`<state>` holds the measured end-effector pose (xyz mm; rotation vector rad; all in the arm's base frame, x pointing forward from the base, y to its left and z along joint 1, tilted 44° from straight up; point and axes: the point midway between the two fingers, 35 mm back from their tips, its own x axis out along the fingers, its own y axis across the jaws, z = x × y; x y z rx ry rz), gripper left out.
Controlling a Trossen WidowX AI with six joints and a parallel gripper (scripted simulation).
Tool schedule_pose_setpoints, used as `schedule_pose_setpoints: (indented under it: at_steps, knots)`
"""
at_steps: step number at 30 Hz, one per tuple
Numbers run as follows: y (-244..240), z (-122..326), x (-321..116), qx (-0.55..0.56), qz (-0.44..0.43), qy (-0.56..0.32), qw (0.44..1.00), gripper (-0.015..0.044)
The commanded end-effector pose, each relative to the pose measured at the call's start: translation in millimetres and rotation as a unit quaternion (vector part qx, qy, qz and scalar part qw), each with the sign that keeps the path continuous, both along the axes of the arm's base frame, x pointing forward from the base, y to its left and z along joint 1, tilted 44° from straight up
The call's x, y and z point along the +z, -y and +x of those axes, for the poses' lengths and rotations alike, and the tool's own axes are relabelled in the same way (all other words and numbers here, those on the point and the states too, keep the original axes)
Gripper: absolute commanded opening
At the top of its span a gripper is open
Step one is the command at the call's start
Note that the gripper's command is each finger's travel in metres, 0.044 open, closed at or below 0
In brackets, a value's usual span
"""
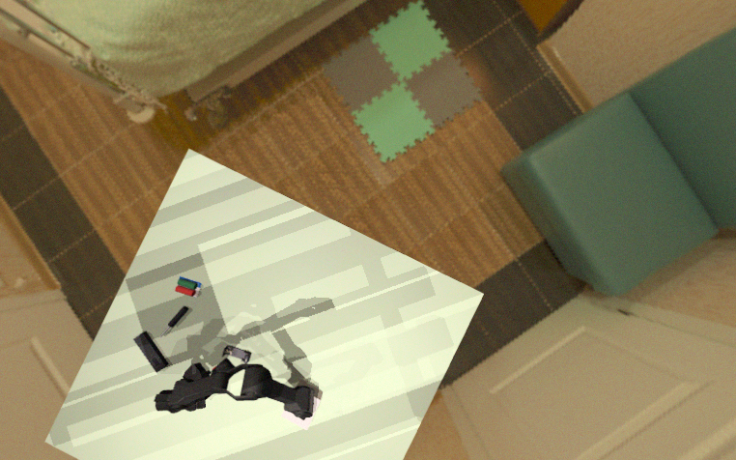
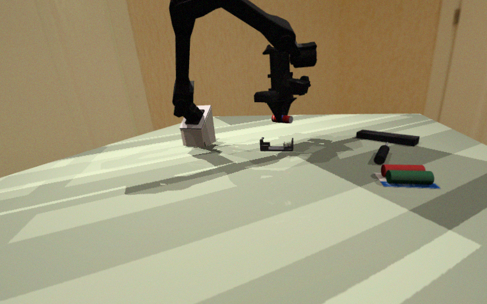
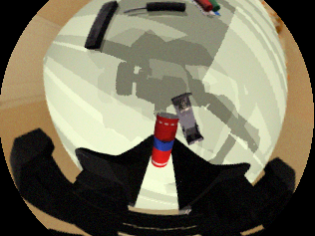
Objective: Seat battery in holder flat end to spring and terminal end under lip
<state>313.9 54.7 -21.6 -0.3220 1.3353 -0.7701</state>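
Toward six o'clock in the wrist view, the end effector (image 2: 280, 117) (image 3: 162, 138), partly closed, grips the battery (image 2: 282, 119) (image 3: 163, 140), red with a blue band, its writing unreadable, above the surface (image 1: 325, 251) (image 2: 238, 227) (image 3: 234, 94); at one o'clock from it sits the holder (image 1: 237, 353) (image 2: 277, 147) (image 3: 188, 118).

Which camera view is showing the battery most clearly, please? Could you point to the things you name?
The wrist view: the red battery (image 2: 287, 119) (image 3: 166, 127) appears largest there, its blue band visible between the jaws. The exterior view shows it small, raised above the table; from the top, the arm mostly hides it.

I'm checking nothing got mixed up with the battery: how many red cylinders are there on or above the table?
2: a red cylindrical battery with a blue band, between the gripper's fingers; a plain red cylinder, beside the green one.
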Motion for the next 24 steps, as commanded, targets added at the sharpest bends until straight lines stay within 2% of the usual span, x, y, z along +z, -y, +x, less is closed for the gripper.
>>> schedule_pose_setpoints:
  at_steps: [1, 12, 24]
  knots:
    - [11, -2, 10, 0.055, -0.007, -0.053, 0.997, 0.0082]
    - [37, -4, 38, 0.195, -0.009, -0.18, 0.964, 0.0082]
    - [46, -6, 29, 0.171, -0.003, -0.21, 0.963, 0.0082]
